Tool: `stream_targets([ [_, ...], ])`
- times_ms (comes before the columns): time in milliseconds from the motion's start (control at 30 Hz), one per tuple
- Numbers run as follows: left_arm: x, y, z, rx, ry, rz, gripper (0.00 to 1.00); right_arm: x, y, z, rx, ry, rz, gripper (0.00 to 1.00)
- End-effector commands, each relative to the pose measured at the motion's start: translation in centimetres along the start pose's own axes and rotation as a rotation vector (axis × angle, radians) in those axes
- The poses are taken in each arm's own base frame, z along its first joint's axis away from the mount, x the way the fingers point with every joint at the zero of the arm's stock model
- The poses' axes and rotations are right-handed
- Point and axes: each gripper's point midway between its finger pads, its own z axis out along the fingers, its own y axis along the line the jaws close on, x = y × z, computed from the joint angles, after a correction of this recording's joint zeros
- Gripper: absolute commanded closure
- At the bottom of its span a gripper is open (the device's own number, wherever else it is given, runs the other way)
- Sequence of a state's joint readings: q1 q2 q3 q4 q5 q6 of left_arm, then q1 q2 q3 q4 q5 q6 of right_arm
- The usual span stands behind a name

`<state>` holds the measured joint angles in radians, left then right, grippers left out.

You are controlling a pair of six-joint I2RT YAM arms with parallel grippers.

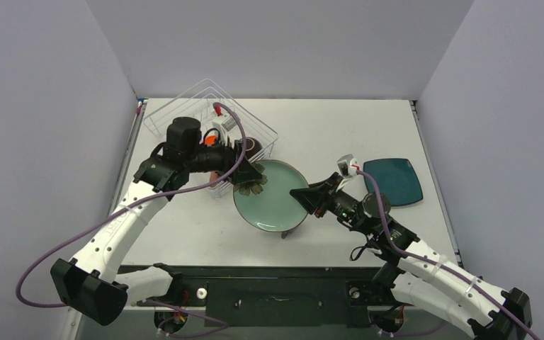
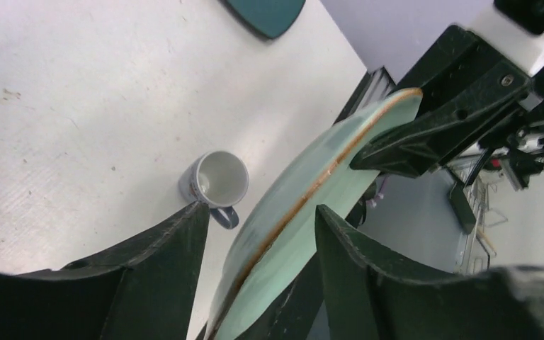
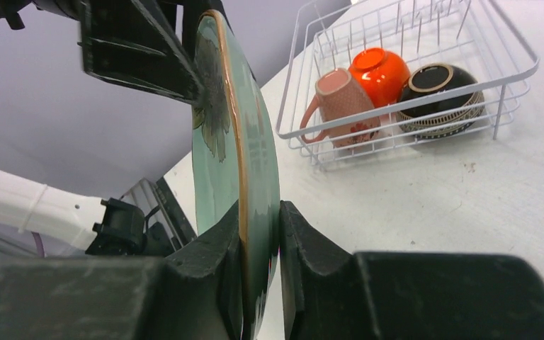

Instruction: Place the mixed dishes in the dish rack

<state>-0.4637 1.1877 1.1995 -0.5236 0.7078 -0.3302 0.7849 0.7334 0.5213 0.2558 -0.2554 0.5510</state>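
The round pale-teal plate (image 1: 269, 195) with the dark flower is held roughly flat above the table. My right gripper (image 1: 304, 198) is shut on its right rim (image 3: 261, 209). My left gripper (image 1: 249, 178) is open at the opposite rim, by the flower; its fingers straddle the plate's edge (image 2: 312, 177) with a gap on one side. The white wire dish rack (image 1: 184, 106) stands behind the left arm and holds the pink mug (image 3: 343, 103), the orange-red bowl (image 3: 380, 71) and the brown bowl (image 3: 443, 95). The grey-blue mug (image 2: 216, 180) stands on the table below the plate.
The dark-teal rounded-square plate (image 1: 394, 180) lies flat on the table to the right of my right gripper. The table's side walls stand close on the left and right.
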Motion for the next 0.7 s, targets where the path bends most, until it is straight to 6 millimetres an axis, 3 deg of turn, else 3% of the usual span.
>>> stream_targets([
  [0,-5.5,-1.9,-2.4,-0.006,-0.19,-0.012,0.39,-7.9,1.9,0.0,-0.026,-0.316,-0.001,1.0],
  [67,-6.2,-1.8,-3.0,-0.024,-0.221,-0.032,0.29,-8.4,2.0,0.2,-0.023,-0.336,-0.006,1.0],
  [133,-6.7,-1.6,-3.6,-0.046,-0.238,-0.052,0.09,-8.8,2.1,0.3,-0.029,-0.352,-0.014,1.0],
  [200,-7.3,-0.9,-4.4,-0.098,-0.262,-0.071,0.04,-8.8,1.9,0.6,-0.015,-0.35,-0.026,1.0],
  [300,-8.2,-0.1,-5.6,-0.151,-0.29,-0.114,0.03,-8.9,1.2,0.9,0.027,-0.351,-0.054,1.0],
  [400,-8.2,2.7,-6.9,-0.307,-0.309,-0.221,0.03,-9.4,0.4,1.4,0.076,-0.349,-0.096,1.0],
  [467,-8.5,3.0,-7.5,-0.348,-0.322,-0.295,0.05,-9.7,-0.4,1.8,0.126,-0.339,-0.148,1.0],
  [567,-8.5,1.8,-7.0,-0.272,-0.331,-0.405,0.05,-10.3,-1.5,1.8,0.201,-0.324,-0.246,1.0],
  [667,-8.6,-0.2,-5.7,-0.115,-0.332,-0.633,0.0,-11.3,-1.8,1.8,0.259,-0.312,-0.383,1.0],
])
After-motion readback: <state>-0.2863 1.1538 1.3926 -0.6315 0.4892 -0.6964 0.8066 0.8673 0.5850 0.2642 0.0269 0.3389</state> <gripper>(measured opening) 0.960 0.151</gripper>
